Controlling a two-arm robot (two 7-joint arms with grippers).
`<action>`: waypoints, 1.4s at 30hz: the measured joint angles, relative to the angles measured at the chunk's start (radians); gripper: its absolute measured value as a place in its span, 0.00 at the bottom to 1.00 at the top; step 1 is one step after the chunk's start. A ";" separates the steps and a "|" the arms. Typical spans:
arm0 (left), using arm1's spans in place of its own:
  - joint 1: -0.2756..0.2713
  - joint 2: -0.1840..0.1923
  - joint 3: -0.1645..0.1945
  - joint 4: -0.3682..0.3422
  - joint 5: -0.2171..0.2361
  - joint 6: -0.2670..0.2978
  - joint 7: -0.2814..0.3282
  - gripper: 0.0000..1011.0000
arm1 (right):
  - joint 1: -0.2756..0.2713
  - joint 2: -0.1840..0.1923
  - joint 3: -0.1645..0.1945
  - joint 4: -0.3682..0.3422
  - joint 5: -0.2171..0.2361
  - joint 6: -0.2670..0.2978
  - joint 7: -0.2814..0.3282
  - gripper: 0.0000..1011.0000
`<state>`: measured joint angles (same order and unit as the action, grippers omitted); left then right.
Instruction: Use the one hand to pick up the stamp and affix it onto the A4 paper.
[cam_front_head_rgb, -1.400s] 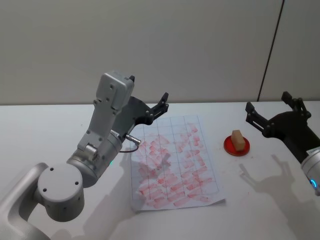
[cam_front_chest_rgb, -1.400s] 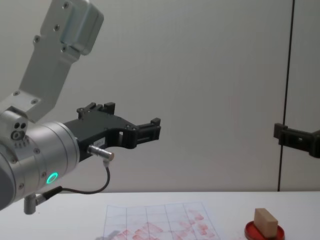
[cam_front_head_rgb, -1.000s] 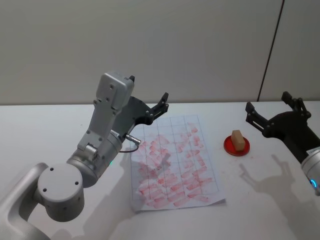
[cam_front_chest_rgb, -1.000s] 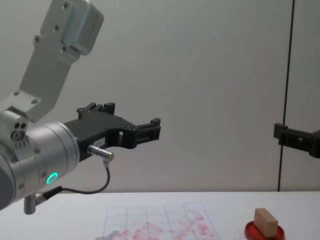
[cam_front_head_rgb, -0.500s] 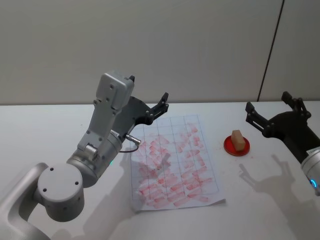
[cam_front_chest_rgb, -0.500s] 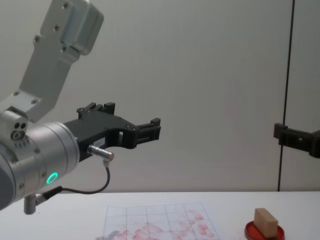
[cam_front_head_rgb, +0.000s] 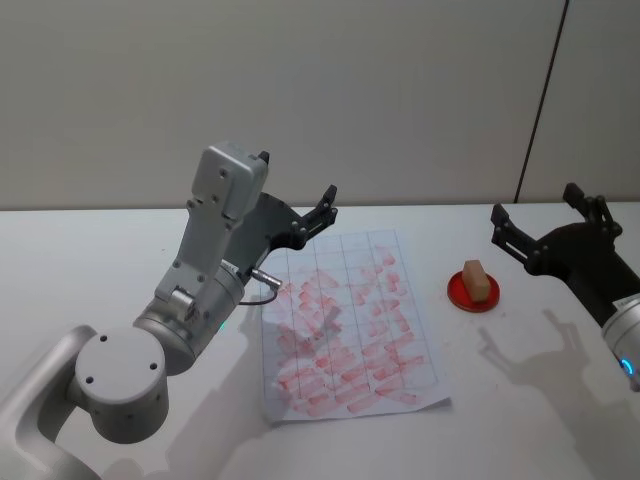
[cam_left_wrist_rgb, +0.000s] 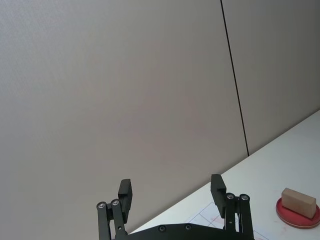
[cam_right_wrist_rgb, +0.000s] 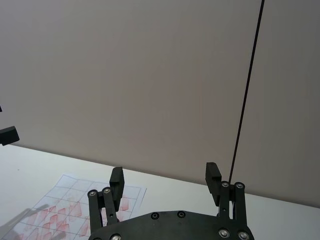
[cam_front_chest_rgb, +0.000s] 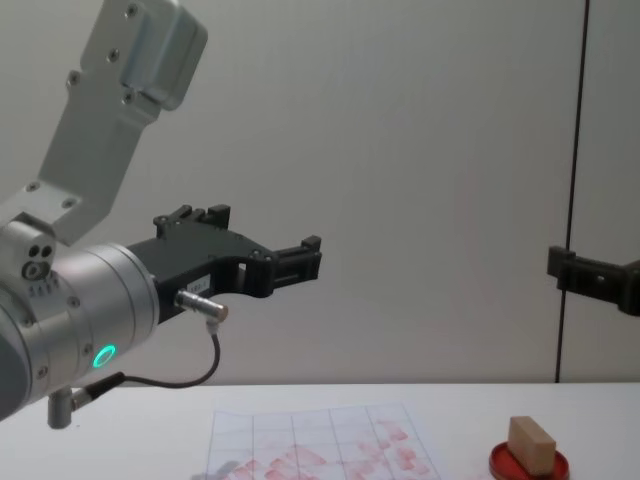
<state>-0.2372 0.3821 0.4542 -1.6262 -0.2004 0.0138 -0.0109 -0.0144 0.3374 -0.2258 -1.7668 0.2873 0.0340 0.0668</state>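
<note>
Wooden stamp (cam_front_head_rgb: 478, 280) sitting on red ink pad (cam_front_head_rgb: 458, 293); we are hovering right end effector (cam_front_head_rgb: 534, 203) nearby, left end effector (cam_left_wrist_rgb: 171, 186) farther off, both wide open.

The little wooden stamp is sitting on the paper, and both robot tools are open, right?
No. The stamp sits on the red ink pad, right of the paper, not on it; the head view shows that. The left tool and the right tool are indeed open.
</note>
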 joint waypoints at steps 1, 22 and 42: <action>0.000 0.000 0.000 0.000 0.000 0.000 0.000 0.99 | 0.000 0.000 0.000 0.000 0.000 0.001 0.000 0.99; 0.000 0.000 0.000 0.000 0.000 0.000 0.000 0.99 | 0.114 -0.058 -0.001 0.103 -0.040 0.147 -0.029 0.99; 0.000 0.000 0.000 0.000 0.000 0.000 0.000 0.99 | 0.153 -0.122 -0.037 0.183 -0.087 0.295 -0.086 0.99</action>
<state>-0.2372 0.3821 0.4542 -1.6262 -0.2004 0.0138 -0.0110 0.1383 0.2156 -0.2627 -1.5840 0.2000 0.3294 -0.0189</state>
